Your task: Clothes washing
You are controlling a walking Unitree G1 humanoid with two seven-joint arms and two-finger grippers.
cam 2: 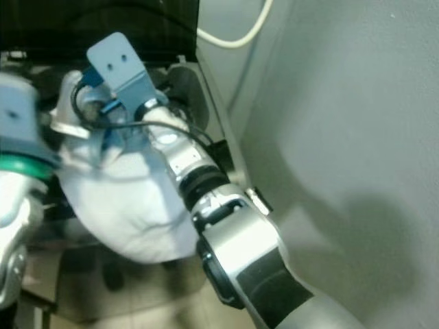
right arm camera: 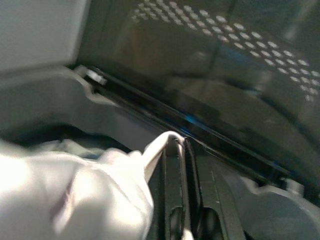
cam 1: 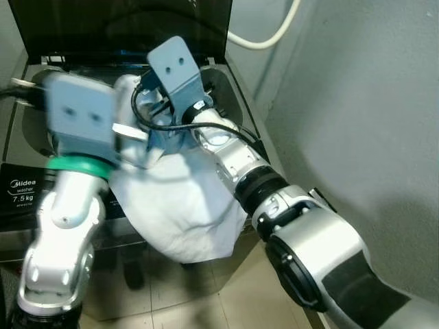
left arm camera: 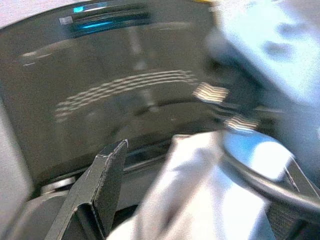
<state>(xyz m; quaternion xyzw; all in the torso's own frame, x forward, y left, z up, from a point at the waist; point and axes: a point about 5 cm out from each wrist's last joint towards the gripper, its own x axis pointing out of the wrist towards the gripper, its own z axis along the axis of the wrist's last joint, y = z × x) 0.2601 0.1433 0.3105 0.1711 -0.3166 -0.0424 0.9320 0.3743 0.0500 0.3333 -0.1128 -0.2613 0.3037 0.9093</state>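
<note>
Over the open grey top-loading washing machine [cam 1: 233, 96] I am holding a white crumpled cloth [cam 1: 182, 205], right gripper [right arm camera: 177, 150] pinching its upper edge, left gripper [left arm camera: 165, 200] straddling it, bulk hanging outside the front rim.

White cloth [right arm camera: 75, 195] pinched between the right end effector [right arm camera: 182, 190] fingers, seemingly over the washer rim [right arm camera: 125, 95].

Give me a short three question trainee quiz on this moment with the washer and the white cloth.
1. True or false: the dark glass lid of the grey top-loading washing machine stands open.
2. The right gripper is: A) open over the floor, B) shut on the white cloth garment, C) pressing a button.
3. What hangs over the washing machine's front edge?

Key: 1 true. 2 B. 3 the white cloth garment.
</note>
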